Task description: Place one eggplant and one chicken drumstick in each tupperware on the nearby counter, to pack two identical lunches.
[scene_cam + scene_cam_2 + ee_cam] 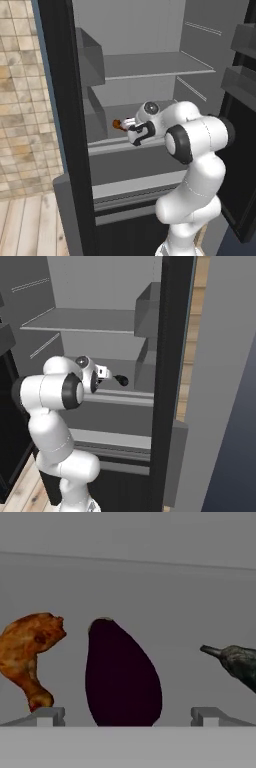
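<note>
My arm reaches into an open fridge. In the hand view a dark purple eggplant (122,677) stands straight ahead, between my widely spread fingertips (47,716). My gripper (127,718) is open and touches nothing. A browned chicken drumstick (27,654) lies left of that eggplant, and a second, greyer eggplant (237,664) with a stem lies to the right. The left base view shows the drumstick (116,123) just beyond the gripper (129,123) on the middle shelf. From the right base view an eggplant (122,380) sits in front of the gripper (103,372). The tupperware and counter are out of view.
The food rests on a grey fridge shelf (110,142), with another shelf (150,65) above it and drawers below. Door bins (240,85) hang on the open door at the right. The dark fridge frame (65,125) stands at the left, beside a tiled wall (20,100).
</note>
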